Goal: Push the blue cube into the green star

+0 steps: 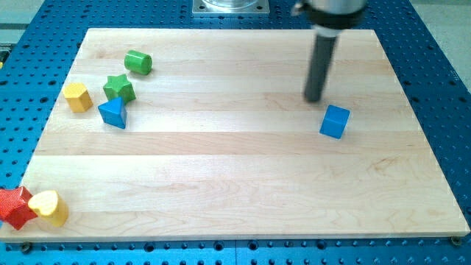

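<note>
1. My tip rests just above-left of the blue cube, apart; no fingers fitted.
2. Blue cube lies on the counter at the view's right, well apart from the green star.

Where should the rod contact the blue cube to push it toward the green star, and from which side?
No grip here: my tip pushes. Contact the blue cube on its face toward the view's right, slightly low, since the green star lies far to the view's left and a bit higher. My tip now sits just above-left of it.
</note>
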Tool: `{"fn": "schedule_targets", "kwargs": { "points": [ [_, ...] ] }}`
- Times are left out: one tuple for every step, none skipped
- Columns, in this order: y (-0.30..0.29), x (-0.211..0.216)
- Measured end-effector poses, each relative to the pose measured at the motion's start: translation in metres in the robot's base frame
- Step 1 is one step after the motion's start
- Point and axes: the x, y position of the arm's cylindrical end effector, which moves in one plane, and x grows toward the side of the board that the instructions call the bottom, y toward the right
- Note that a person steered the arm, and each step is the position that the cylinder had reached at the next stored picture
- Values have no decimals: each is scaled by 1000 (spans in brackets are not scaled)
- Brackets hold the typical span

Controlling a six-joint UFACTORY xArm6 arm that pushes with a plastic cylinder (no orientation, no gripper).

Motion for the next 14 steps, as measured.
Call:
{"fn": "schedule_targets", "kwargs": {
  "points": [
    [91,-4],
    [85,59],
    [36,68],
    [40,92],
    [-11,97],
    [-49,94],
    [-2,121],
    [6,120],
    [33,112],
    [-52,87],
    [-165,84],
    [-154,89],
    [-87,89],
    [-82,68]
  ]
}}
